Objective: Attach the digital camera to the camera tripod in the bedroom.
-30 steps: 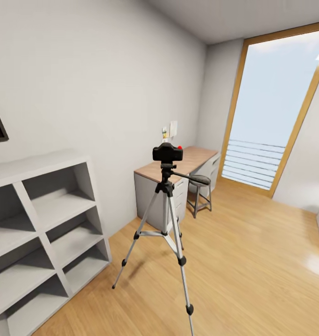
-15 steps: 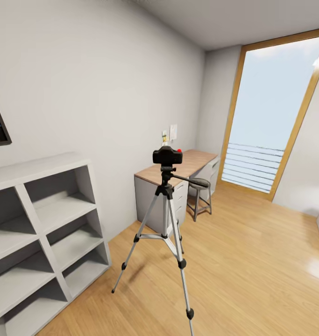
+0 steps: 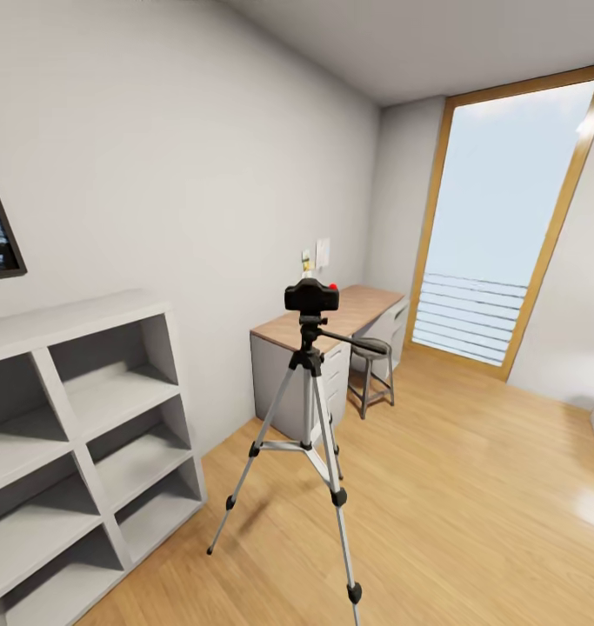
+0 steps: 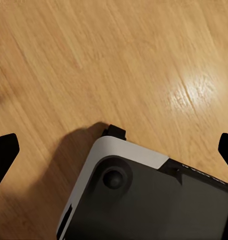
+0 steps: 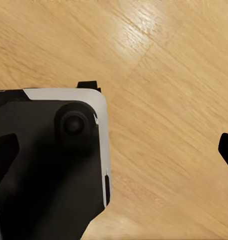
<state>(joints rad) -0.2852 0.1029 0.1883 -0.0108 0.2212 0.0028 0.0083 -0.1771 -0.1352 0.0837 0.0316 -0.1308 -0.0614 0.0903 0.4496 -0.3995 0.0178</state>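
Camera (image 3: 311,296) seated on the tripod (image 3: 312,409) head, black body level, red dot at its upper right corner; by the look of it already mounted, so the task judged all but complete. Tripod planted mid-floor on three splayed legs (thin silver tubes, black joints and feet), spread wide for steadiness, pan handle jutting toward the stool (image 3: 371,374). Placed in the open, clear of the shelving (image 3: 88,426) and just in front of the desk (image 3: 327,348), presumably for reach from all sides.

Floor (image 3: 470,487) of glossy pale wood planks, catching bright highlights. Walls matte, pale grey. Shelving in flat white cubes with slanted dividers. Desk with a warm wood top over grey drawers. Tall window (image 3: 497,235) framed in oak, with horizontal rails across its lower part.

Left gripper (image 4: 114,150) spread wide, dark fingertips at opposite edges of the wrist view, nothing between them but plank floor and a rounded grey-and-white corner of the base (image 4: 144,200). Right gripper (image 5: 114,150) likewise wide apart and empty, aimed down at floor and base (image 5: 53,160). Both seemingly hung low beside the base, well apart from the tripod.
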